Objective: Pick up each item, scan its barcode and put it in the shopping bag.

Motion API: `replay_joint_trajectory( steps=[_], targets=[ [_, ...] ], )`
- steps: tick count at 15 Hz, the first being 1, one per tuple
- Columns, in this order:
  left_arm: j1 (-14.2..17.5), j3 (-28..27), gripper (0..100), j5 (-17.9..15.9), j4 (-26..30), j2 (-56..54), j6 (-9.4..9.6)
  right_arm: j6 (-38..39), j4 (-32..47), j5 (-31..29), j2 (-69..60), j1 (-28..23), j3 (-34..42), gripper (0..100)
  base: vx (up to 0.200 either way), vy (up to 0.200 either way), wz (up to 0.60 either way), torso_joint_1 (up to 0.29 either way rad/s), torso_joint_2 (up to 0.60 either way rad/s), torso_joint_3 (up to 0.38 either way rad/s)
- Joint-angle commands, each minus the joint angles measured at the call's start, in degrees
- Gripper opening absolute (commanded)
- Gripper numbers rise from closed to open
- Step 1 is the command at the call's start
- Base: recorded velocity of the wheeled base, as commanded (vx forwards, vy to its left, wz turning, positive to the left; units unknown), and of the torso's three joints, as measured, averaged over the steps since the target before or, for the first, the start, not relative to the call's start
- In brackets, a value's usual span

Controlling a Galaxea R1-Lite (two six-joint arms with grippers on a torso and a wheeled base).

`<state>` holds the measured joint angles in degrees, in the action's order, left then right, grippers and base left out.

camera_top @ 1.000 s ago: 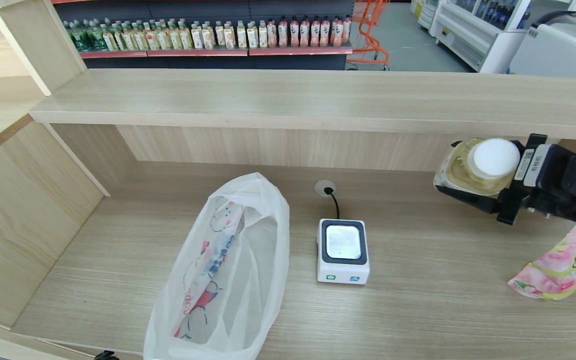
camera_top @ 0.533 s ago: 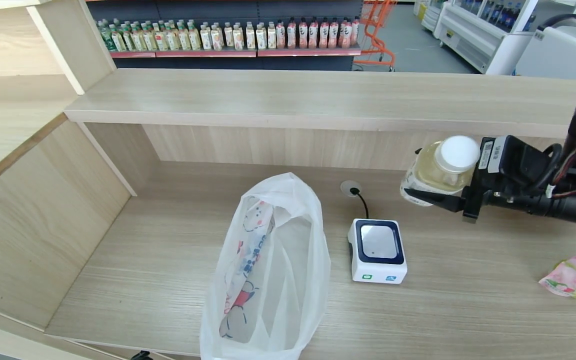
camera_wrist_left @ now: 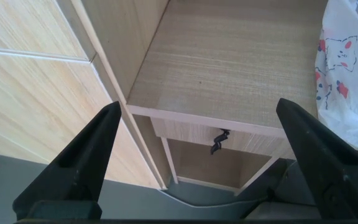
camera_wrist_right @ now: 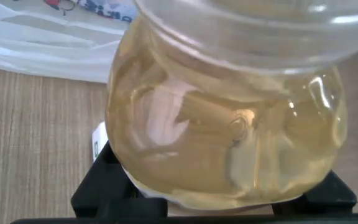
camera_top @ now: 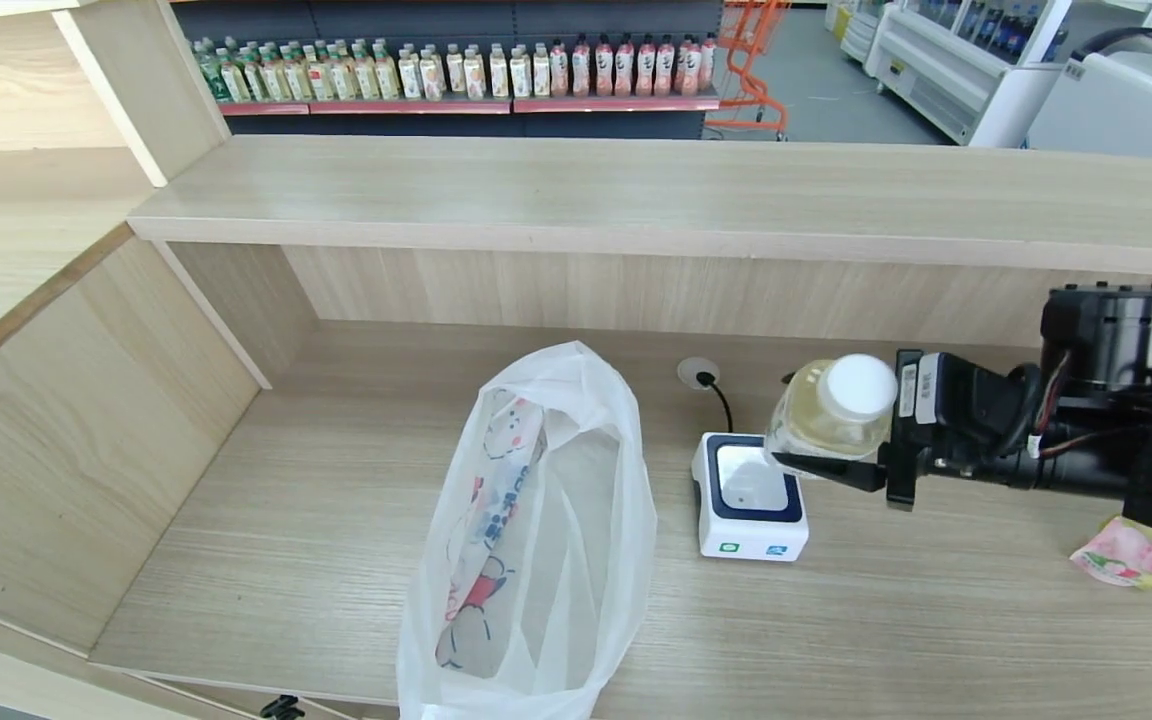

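Bottle first: from the head view it sits gripped in the right hand, held clear of the worktop with its white cap toward the camera. It hangs over the right edge of the scanner, just above the glass window. To my eye this is the scanning step. The next move calls for turning the label so the barcode faces that window; I cannot see where the barcode is. After that comes the carry leftward to the shopping bag, which lies just beside the scanner with nothing inside yet. Its thin film looks floppy, so the mouth may need a careful approach. A pink pouch waits on the worktop at the far right.

Seen from the left wrist, the left hand is spread wide and holds nothing. It hangs off the near edge of the worktop, with a bit of the bag to one side.

Up close in the right wrist view, the bottle is clear and rounded, filled with pale yellow liquid that catches the light. The black fingers clamp it on both sides. Behind it show a white corner of the scanner and the bag.
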<state>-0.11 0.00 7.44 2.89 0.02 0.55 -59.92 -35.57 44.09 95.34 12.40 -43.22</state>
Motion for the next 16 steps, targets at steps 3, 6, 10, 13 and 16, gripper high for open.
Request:
replay_joint_trajectory(
  steps=[3,6,10,13,16],
  targets=[
    [0.0,0.0,100,0.0,0.0,0.0,-0.02,-6.4,-0.1,0.2,3.5,3.2,0.1,0,0.0,0.0,0.0,0.0,0.0,0.0],
    [0.0,0.0,100,0.0,0.0,0.0,0.07,-12.4,-0.1,2.1,5.9,3.2,0.0,0,0.0,0.0,0.0,0.0,0.0,0.0],
    [0.0,0.0,100,0.0,0.0,0.0,-0.02,-17.2,-2.3,4.2,8.2,2.0,0.3,0,0.0,0.0,0.0,0.0,0.0,0.0],
    [0.0,0.0,100,0.0,0.0,0.0,0.07,-19.9,-3.9,6.2,10.3,0.7,0.2,0,0.0,0.0,0.0,0.0,0.0,0.0],
    [0.0,0.0,100,0.0,0.0,0.0,-0.02,-20.5,-3.9,6.5,10.4,-0.4,-0.2,0,0.0,0.0,0.0,0.0,0.0,0.0]
  ],
)
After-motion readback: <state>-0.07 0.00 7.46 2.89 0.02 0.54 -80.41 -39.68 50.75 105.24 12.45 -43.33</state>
